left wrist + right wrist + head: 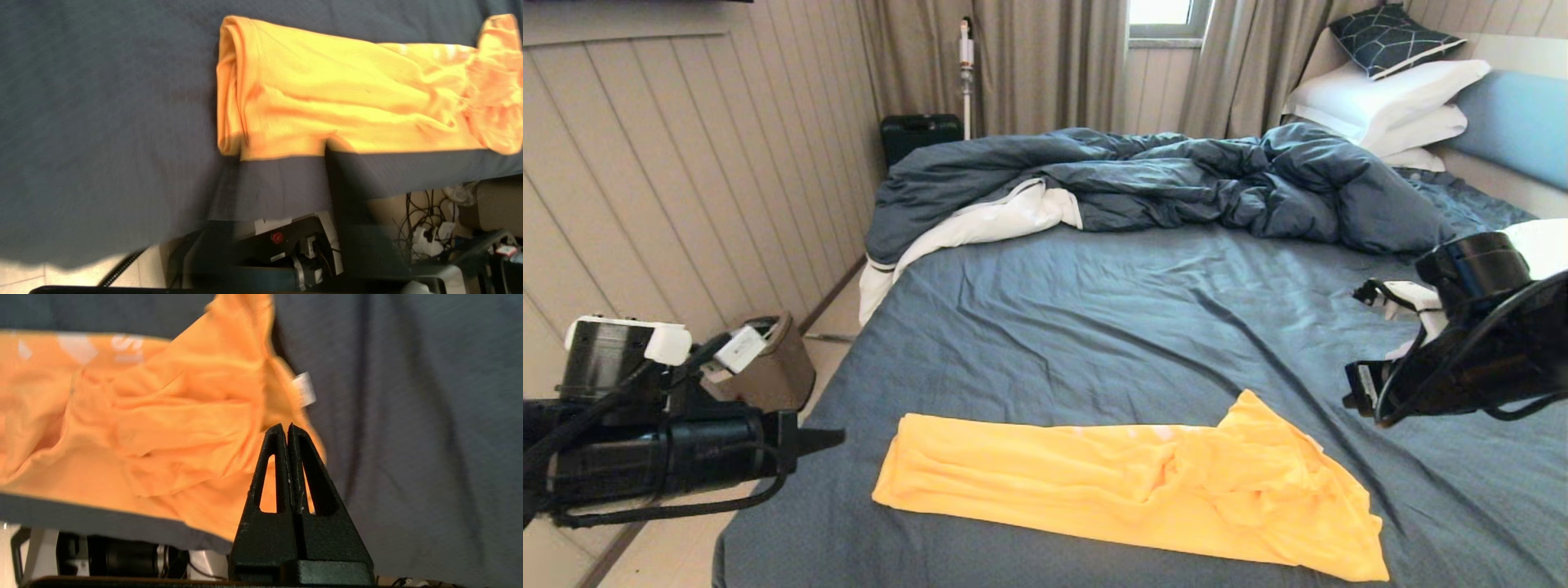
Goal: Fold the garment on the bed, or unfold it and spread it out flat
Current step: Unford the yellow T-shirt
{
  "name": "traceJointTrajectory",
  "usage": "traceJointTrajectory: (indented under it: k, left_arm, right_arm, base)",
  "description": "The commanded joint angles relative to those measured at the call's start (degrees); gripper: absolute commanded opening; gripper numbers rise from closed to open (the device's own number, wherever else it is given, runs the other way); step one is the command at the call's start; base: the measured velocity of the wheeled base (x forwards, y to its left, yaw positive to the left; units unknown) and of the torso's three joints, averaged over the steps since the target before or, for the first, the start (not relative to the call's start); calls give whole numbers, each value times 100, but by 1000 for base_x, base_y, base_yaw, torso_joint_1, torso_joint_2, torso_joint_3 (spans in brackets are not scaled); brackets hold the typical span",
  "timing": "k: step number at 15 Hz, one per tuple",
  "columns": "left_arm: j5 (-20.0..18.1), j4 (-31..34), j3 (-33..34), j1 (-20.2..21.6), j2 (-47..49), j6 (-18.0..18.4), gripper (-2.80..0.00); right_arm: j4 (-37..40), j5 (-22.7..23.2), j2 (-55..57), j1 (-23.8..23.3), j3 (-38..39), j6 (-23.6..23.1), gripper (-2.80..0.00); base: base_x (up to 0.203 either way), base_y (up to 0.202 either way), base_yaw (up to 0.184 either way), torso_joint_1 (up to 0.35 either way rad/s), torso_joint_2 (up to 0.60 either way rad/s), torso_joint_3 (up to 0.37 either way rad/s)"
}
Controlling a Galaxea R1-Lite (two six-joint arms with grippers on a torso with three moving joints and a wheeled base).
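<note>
The garment (pixel 1111 490), a bright yellow T-shirt, lies as a long narrow strip across the near part of the bed (pixel 1094 327). Its right end (pixel 163 437) is bunched and wrinkled; its left end (pixel 286 94) is a neat rolled fold. My left gripper (pixel 829 441) hangs beside the bed's left edge, pointing at that left end but apart from it, shut and holding nothing. My right gripper (pixel 284 426) hovers above the bunched right end, fingers pressed together with nothing between them. In the head view my right gripper (pixel 1364 392) sits up and to the right of the strip.
A rumpled dark blue duvet (pixel 1160 175) fills the far half of the bed. White pillows (pixel 1388 98) and a patterned cushion (pixel 1388 37) lean on the blue headboard (pixel 1515 122). A waste bin (pixel 772 359) stands on the floor by the left wall.
</note>
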Motion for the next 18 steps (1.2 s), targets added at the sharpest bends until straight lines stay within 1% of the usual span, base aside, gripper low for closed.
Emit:
traceJointTrajectory:
  k: [1, 4, 5, 7, 9, 12, 18]
  left_arm:
    - [0, 154, 253, 4, -844, -1, -280]
    - [4, 278, 569, 5, -1382, 0, -280]
    - [6, 290, 676, 5, -1500, -8, -280]
    - [5, 294, 790, 5, -1577, -11, -280]
    - [5, 345, 779, 5, -1610, -11, -280]
    - [5, 355, 761, 5, -1602, -11, -280]
    - [-4, 355, 779, 5, -1505, -11, -280]
  right_arm:
    - [3, -4, 91, 258, 120, 12, -280]
    - [2, -38, 362, 641, 178, 35, -280]
    - [-4, -100, 413, 795, 237, 34, 0]
    - [-7, -250, 569, 1044, 257, 29, 0]
    - [-26, -271, 750, 1166, 247, 28, 0]
    - [-376, -305, 1025, 1170, 275, 21, 0]
    - [-420, -299, 1378, 1170, 238, 39, 0]
  base:
    - [0, 0, 0, 0, 0, 0]
    - [0, 0, 0, 0, 0, 0]
    - [0, 0, 0, 0, 0, 0]
    - [0, 0, 0, 0, 0, 0]
    - [0, 0, 0, 0, 0, 0]
    - [0, 0, 0, 0, 0, 0]
    - [0, 0, 0, 0, 0, 0]
